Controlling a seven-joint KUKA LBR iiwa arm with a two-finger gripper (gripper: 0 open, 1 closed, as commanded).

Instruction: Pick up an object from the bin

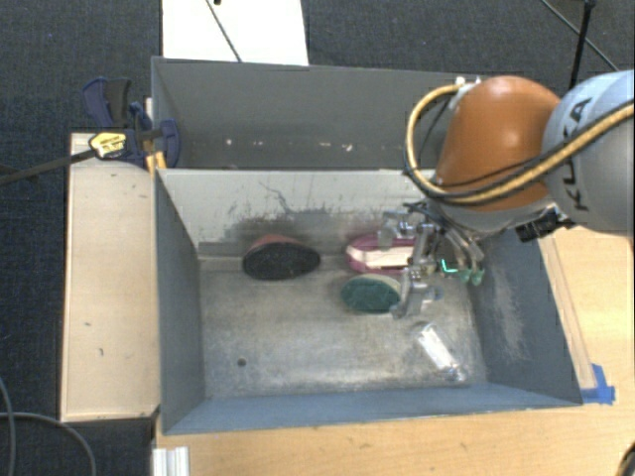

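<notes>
Camera view is showing the gripper (410, 300) hanging beside a dark green round pad (369, 294), probably light and squishy, best pinched at its edge; spread or closed, can't tell.

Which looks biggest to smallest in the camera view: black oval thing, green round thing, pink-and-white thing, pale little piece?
1. black oval thing
2. green round thing and pink-and-white thing: alike, partly behind the gripper
3. pale little piece

place: robot lab | cues: KUKA arm (595, 137), grey metal bin (298, 117), dark carpet (60, 28)
</notes>
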